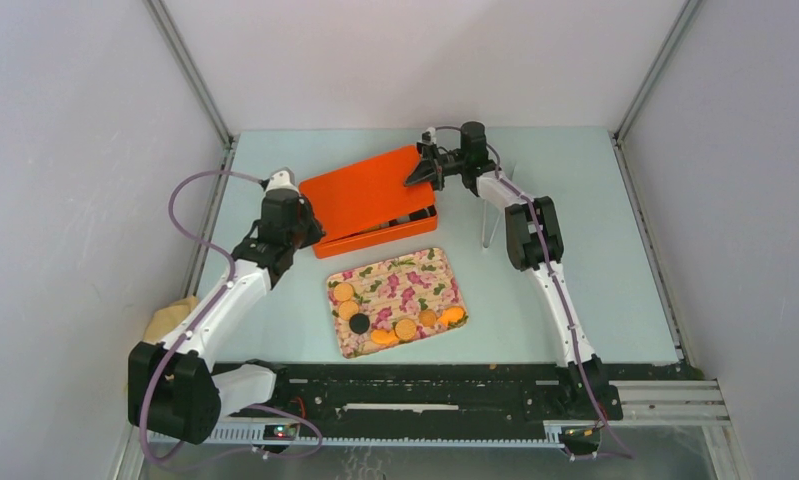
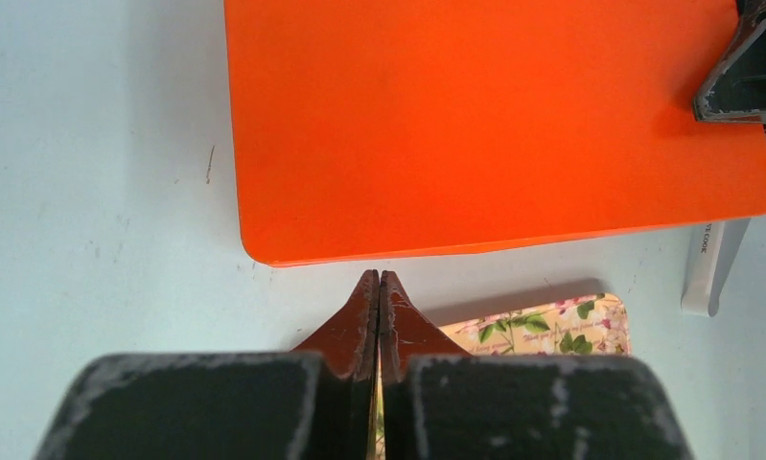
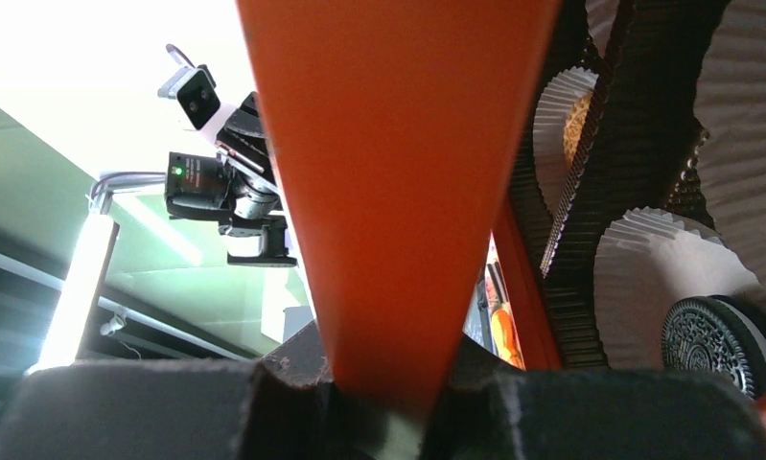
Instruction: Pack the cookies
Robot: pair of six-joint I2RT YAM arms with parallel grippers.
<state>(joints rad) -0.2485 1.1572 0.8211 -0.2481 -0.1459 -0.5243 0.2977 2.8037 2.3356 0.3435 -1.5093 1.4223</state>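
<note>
Several cookies (image 1: 405,329), most golden-orange and one black (image 1: 359,323), lie on the floral tray (image 1: 415,272) at the table's near middle. Behind it stands an orange box (image 1: 395,235). Its orange lid (image 1: 370,190) is tilted up over it. My right gripper (image 1: 422,172) is shut on the lid's right edge; in the right wrist view the lid (image 3: 398,172) fills the space between the jaws (image 3: 388,379). Inside the box a dark cookie (image 3: 714,331) sits in a white paper liner (image 3: 647,278). My left gripper (image 1: 308,232) is shut and empty, just off the lid's left edge (image 2: 494,125).
A pair of white tongs lies right of the box, beside my right arm. A yellowish cloth (image 1: 170,318) lies at the table's left edge. Grey walls enclose the table on three sides.
</note>
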